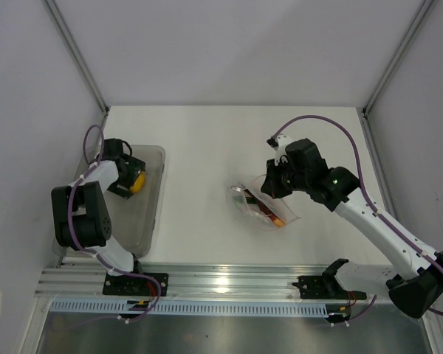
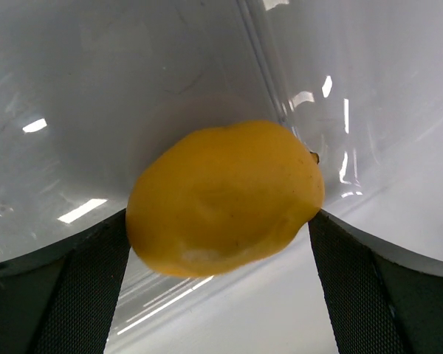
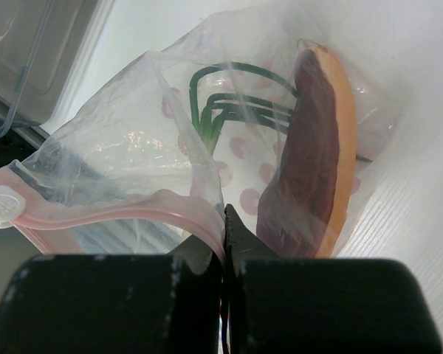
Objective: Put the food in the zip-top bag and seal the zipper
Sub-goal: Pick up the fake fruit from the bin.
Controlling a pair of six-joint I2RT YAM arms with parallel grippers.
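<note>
Lemon: lies inside the grey bin, toward the bin's far end.

Left claw: down inside the bin, jaws spread wide, one black finger on each side of the lemon. Cannot tell whether the pads touch the fruit.

Bag: on the white worktop, well to the right of the bin. Clear, crinkled, with pale pink dots. The mouth looks open.

Right claw: jaws closed tight on the bag, pinching it at the pink zipper. From the pinch the strip runs off toward the worktop's front edge and ends in a small white tab.

Inside the bag, on the side away from the bin: a long dark red-orange piece. Thin green stems curl beside it, on the bin side.
</note>
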